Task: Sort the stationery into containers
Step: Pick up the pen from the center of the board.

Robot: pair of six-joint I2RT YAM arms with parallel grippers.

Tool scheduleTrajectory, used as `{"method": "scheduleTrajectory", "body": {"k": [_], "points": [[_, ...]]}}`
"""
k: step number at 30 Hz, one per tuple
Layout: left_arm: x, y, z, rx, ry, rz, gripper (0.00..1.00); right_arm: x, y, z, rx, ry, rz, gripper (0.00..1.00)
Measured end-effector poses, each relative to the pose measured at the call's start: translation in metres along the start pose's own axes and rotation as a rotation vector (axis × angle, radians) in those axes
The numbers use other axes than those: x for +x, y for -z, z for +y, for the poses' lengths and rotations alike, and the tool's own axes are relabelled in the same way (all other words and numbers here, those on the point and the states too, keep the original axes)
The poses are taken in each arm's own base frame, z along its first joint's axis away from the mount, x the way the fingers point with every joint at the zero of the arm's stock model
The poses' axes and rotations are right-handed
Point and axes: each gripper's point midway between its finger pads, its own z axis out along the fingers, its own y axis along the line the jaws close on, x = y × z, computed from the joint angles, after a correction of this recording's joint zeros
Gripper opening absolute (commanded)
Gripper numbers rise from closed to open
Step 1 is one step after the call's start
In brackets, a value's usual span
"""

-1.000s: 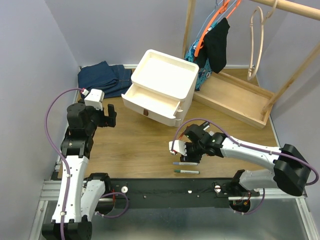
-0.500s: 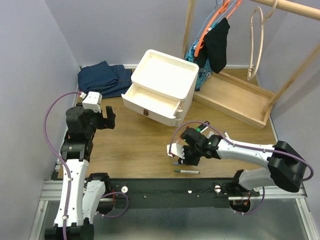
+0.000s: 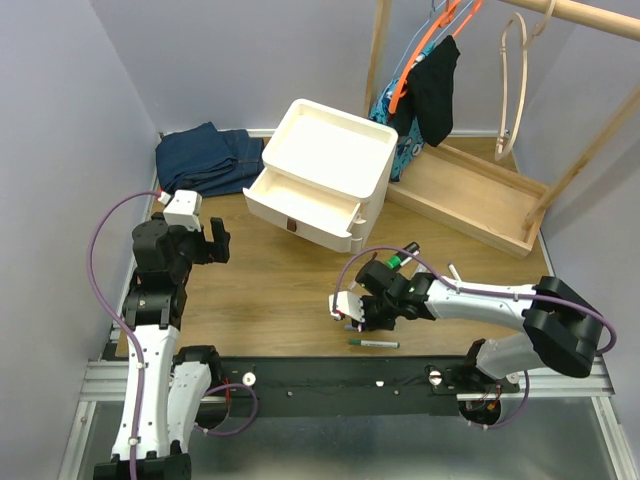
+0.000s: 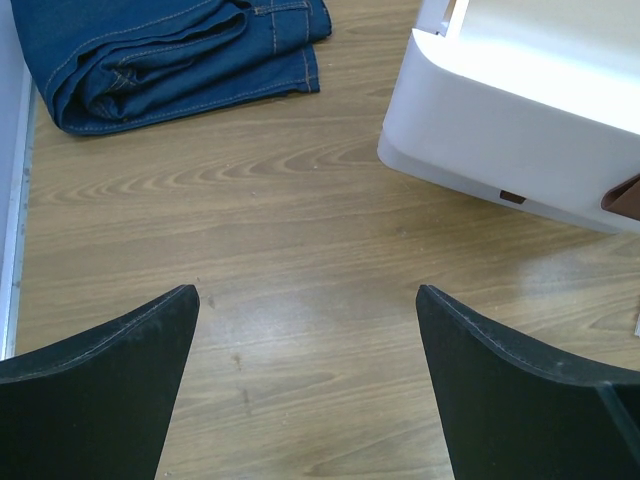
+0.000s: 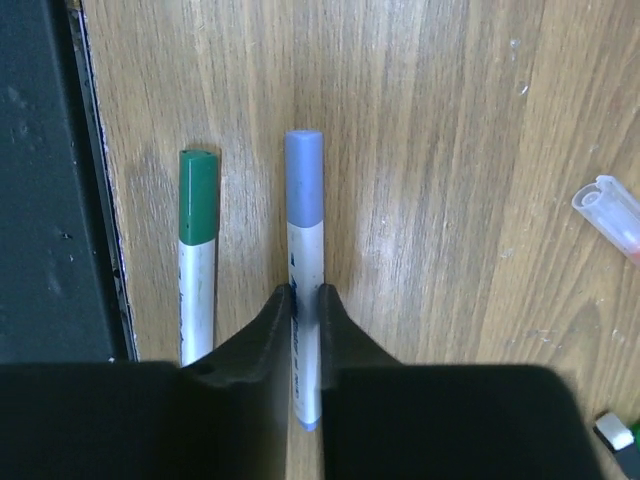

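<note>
- Right wrist view shows the right gripper (image 5: 303, 300) low over the wooden surface (image 5: 420, 150), its two dark fingers (image 5: 262, 330) clamped on the white barrel of a blue-capped marker (image 5: 304, 200) that lies flat on the wood.
- Just beside that marker, toward the black rail (image 5: 45, 180) at the surface's near edge, lies a green-capped marker (image 5: 198, 240), parallel to it and apart from the fingers.
- At the right edge of this view a clear pen cap (image 5: 608, 212) with red inside rests on the wood, well apart from the two markers.
- From the top external view, the right gripper (image 3: 352, 312) sits near the front edge of the surface, with the green-capped marker (image 3: 373, 343) between it and the rail; a black-green marker (image 3: 403, 256) shows just behind the right arm.
- The white drawer stack (image 3: 320, 172) stands at the back middle of the surface, its upper drawer (image 3: 300, 205) pulled out and its tray-like top uncovered.
- Left gripper (image 3: 212, 240) hangs above the left part of the surface with its fingers spread apart, holding nothing; in the left wrist view both fingers (image 4: 110, 360) frame bare wood.
- Folded jeans (image 4: 170, 50) lie at the back left corner, near the drawer stack (image 4: 520, 110) but not touching it.
- A long wooden tray (image 3: 470, 195) lies at the back right, under a rack of hangers (image 3: 430, 50).
</note>
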Motion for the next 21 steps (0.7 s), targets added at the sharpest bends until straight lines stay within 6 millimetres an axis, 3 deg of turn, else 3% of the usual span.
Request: {"method": "scheduleTrajectory", "body": {"k": [7,10,16,21], "points": [[0.002,0.000,0.000,0.000,0.004,0.003,0.99,-0.005,0.002,-0.001,-0.018,0.030,0.001,0.01],[0.003,-0.001,0.000,0.000,0.004,0.005,0.99,-0.022,0.014,-0.006,-0.037,0.073,-0.005,0.01],[-0.003,-0.006,0.002,0.000,-0.003,0.017,0.99,-0.109,0.064,-0.040,0.019,0.229,-0.183,0.01],[-0.015,-0.010,0.003,0.000,-0.012,0.004,0.99,-0.170,0.110,-0.053,0.049,0.327,-0.326,0.01]]}}
